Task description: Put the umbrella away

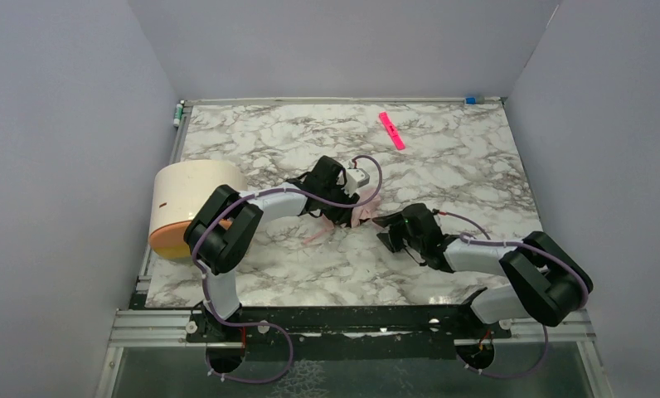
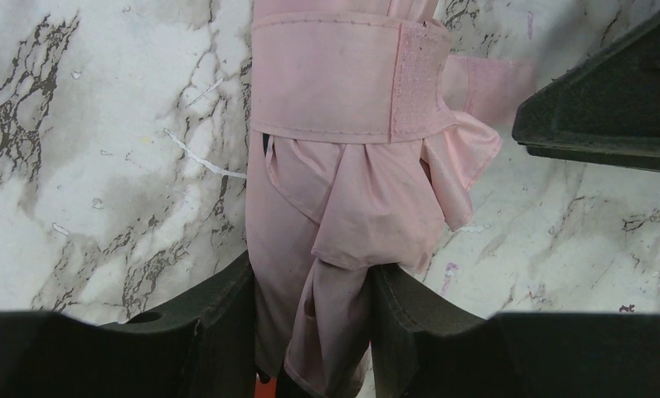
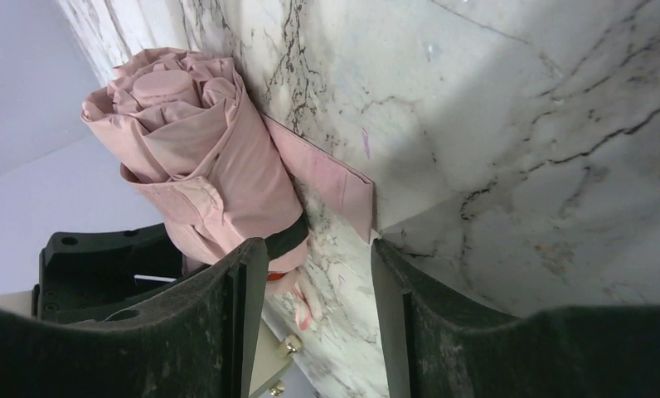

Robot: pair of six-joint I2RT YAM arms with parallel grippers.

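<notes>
The rolled umbrella sits near the middle of the bench. The left tool is clamped on its pink fabric, one finger on either side. Just to the right, the right tool stands part open, holding nothing, with the loose strap end at its mouth.

I've got a white bench with grey marble veining. A cream cylinder with an orange end lies on its side at the left edge. A bright pink strip lies flat toward the far right, well apart from everything else. A rolled pale pink umbrella is mid-bench with its fabric against the marble. Its strap wraps the roll, and the loose end lies flat on the bench just beside it.
</notes>
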